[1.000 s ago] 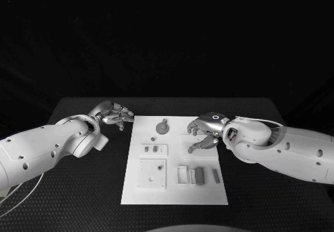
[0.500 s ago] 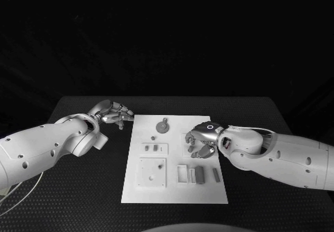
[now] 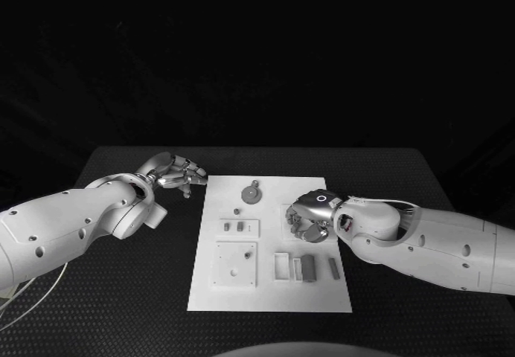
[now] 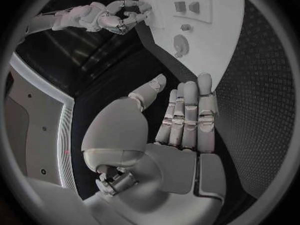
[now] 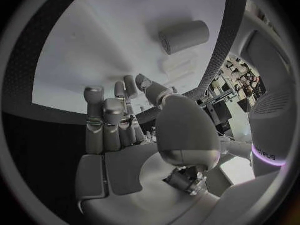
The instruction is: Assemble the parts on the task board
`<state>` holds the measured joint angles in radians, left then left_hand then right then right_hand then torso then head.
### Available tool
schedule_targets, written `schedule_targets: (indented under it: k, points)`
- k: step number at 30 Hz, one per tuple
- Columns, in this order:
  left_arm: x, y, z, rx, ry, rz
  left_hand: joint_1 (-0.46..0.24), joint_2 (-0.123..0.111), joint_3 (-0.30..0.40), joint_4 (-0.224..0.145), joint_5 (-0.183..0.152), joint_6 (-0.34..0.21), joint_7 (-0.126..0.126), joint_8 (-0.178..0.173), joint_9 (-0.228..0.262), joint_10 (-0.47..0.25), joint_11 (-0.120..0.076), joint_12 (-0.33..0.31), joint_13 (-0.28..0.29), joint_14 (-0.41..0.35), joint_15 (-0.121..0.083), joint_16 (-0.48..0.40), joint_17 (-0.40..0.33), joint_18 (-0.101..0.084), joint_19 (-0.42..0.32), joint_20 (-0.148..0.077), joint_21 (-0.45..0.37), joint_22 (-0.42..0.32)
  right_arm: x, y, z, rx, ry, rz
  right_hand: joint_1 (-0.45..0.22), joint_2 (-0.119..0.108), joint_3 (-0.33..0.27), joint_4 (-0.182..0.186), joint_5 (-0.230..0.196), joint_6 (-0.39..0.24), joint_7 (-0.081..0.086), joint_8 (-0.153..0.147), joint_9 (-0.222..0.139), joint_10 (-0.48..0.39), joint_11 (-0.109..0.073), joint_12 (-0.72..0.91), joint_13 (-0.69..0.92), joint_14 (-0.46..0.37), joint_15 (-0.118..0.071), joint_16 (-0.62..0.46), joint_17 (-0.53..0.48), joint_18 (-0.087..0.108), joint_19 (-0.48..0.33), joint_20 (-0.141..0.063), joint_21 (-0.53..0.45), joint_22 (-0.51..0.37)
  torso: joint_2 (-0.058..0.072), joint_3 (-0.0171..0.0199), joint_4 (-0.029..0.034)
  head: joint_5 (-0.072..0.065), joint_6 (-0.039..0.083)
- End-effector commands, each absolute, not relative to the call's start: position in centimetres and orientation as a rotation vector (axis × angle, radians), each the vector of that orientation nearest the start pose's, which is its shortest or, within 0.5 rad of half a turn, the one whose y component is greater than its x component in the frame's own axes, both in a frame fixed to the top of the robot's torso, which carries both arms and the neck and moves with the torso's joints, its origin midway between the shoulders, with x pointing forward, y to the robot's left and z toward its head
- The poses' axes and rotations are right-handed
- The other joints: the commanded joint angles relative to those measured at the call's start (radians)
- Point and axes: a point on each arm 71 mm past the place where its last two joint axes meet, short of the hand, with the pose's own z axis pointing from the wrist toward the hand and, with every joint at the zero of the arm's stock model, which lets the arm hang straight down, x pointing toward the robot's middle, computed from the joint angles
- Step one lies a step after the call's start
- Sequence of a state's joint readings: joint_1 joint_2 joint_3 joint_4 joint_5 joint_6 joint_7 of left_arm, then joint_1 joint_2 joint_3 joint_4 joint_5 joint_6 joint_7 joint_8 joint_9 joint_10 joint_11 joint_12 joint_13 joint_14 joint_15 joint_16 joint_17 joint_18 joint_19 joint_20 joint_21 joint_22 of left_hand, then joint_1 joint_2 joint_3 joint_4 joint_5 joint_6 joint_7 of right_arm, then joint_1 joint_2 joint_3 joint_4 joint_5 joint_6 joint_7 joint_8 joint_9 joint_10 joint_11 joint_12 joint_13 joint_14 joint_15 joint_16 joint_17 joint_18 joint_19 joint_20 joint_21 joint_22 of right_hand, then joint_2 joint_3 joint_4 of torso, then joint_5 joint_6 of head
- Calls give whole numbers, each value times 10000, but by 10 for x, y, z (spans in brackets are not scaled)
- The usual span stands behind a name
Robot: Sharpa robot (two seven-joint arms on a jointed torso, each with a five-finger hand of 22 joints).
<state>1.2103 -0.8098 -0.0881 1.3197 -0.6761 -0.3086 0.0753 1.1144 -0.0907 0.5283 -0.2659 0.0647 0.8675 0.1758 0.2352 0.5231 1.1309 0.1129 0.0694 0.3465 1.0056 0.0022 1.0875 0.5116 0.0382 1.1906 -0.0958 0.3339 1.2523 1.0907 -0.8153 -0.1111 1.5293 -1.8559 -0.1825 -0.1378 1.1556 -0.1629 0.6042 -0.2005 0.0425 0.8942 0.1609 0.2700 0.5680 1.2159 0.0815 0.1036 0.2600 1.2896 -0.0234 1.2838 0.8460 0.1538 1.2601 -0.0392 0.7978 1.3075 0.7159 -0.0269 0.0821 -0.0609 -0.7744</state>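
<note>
My right hand's point(image 3: 309, 222) fingers point(image 5: 105, 116) are curled inward over the right side of the task board point(image 3: 269, 297), and I see nothing between them in the right wrist view, so I read them as closed on nothing, though the head view hides their undersides. A short grey cylinder point(image 5: 183, 36) lies on the board closer to me than those fingertips, apart from them. The left hand's point(image 3: 175, 175) fingers point(image 4: 186, 112) lie side by side, fairly straight, thumb apart, holding nothing, above the black table point(image 3: 129, 297) just off the board's far left corner.

Outward from there: a round part point(image 3: 250, 195) sits at the far middle of the board, two small blocks point(image 3: 238, 228) stand in a holder left of centre, and slim bars point(image 3: 308, 268) lie near the right edge, closer to me.

My worry is the cylinder: if I come down with curled fingers I may nudge it and it could roll off the board's right edge. My forearm also hangs close beside the bars and could sweep them.
</note>
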Motion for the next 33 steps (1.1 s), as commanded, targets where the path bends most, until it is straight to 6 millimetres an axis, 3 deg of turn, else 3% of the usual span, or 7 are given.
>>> schedule_targets:
  k: [1, 18, 21, 33]
  points:
    - [518, 250, -211, -5891, 17354, -9530, 48, -8, -5, -33, -58, -8, 89, 59, -16, -50, 4, 14, 17, 95, 5, 5, 15, 680, 80, 0, -51, 15, 442, -178, -264, -6201, 17656, 4580, 38, 201, -10, -158, 59, 129, -20, 71, 11, 141, -24, 43, 32, 27, -91, 35, -22, 1080, 55, 10, 70, 200, 0, -2, -2, 12, -14]
    - [518, 251, -211, -5917, 17401, -9499, 35, -4, -8, -22, -58, -10, 90, 61, -18, -52, 5, 13, 18, 96, 6, 3, 17, 679, 82, 1, -55, 17, 441, -172, -264, -6239, 17343, 4663, -74, 905, -16, -611, 60, 697, -261, 345, 104, 731, -262, 251, 264, 45, -322, 90, -33, 1080, 106, 27, 137, 203, 0, -2, -6, 23, -49]
    - [518, 251, -211, -5922, 17398, -9490, 35, -2, -7, -21, -58, -12, 90, 62, -19, -54, 5, 12, 18, 96, 6, 3, 18, 680, 82, 0, -56, 18, 442, -172, -263, -6279, 17136, 4545, -15, 1148, 23, -843, 60, 983, -375, 487, 172, 1020, -377, 386, 399, 41, -432, 106, -30, 1080, 113, 25, 168, 208, 0, -3, 0, 20, -59]
    - [518, 252, -211, -5928, 17391, -9472, 40, 1, -4, -22, -57, -13, 89, 65, -21, -57, 5, 10, 20, 96, 5, 2, 20, 682, 84, -2, -61, 22, 439, -170, -258, -6114, 16661, 4722, 116, 1215, 18, -897, 60, 1252, -472, 607, 261, 1281, -523, 513, 637, 41, -577, 122, -29, 1080, 130, 8, 216, 206, -4, 2, -1, 10, -59]
